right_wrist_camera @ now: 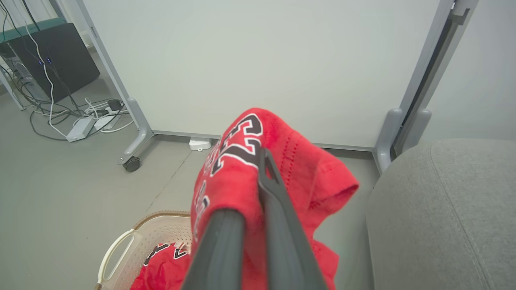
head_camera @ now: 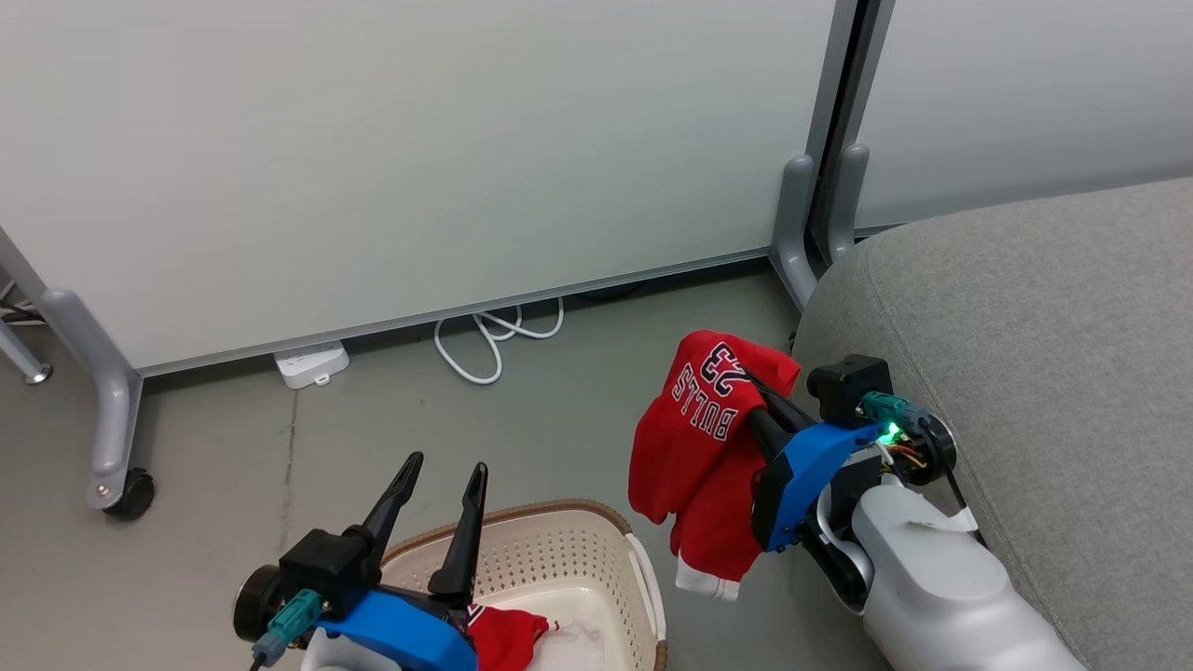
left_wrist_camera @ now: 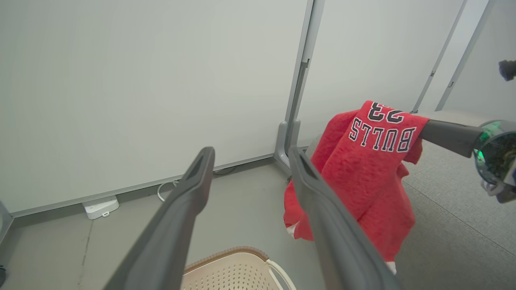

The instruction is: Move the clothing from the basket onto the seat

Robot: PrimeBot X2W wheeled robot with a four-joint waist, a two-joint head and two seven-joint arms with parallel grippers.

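Grips red clothing [head_camera: 694, 424] in closed right jaws just beside the seat [head_camera: 1044, 317]; holds left jaws open, empty, above the basket [head_camera: 559, 550].

Hanging clothing [head_camera: 694, 438]: red, black "BULLS 23" lettering outlined white, white hem stripe. Basket [head_camera: 569, 550]: cream, perforated dot pattern, brown woven-look rim, white handle. Inside it more red, plus a pale patch [head_camera: 585, 643], probably white fabric. Seat [head_camera: 1044, 354]: plain grey. Left gripper [head_camera: 447, 463]: dark fingers [head_camera: 391, 499], blue body.

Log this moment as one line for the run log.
right gripper: shut on red jersey, held in air beside seat | left gripper: open over basket | second red garment lies in basket
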